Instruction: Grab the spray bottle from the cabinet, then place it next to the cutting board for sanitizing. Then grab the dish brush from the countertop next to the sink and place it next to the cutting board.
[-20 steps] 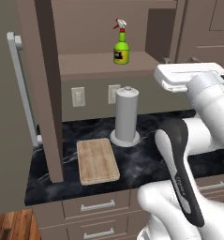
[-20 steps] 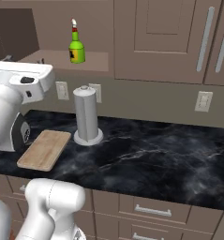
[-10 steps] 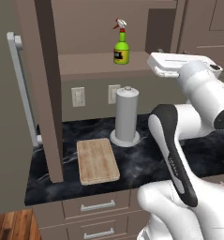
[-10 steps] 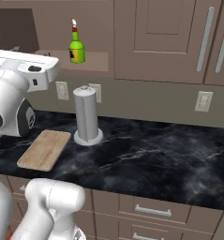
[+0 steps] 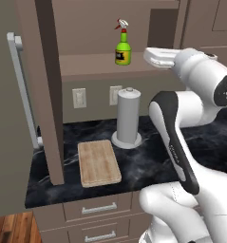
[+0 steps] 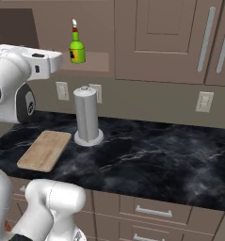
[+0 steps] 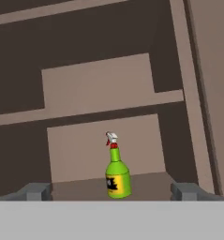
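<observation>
Spray bottle point(image 7: 117, 176) retrieval is under way: the gripper point(image 7: 111, 191), jaws spread fully and empty, has risen and swung toward the open cabinet point(image 5: 46, 85) over the last second. The bottle stands upright on the shelf, centred ahead, not yet reached.

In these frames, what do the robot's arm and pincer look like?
The arm is glossy white with rounded shells, black joint sections and a long black band carrying small pale lettering. The pincer ends in two small blocky dark grey fingertips. No cables show.
</observation>
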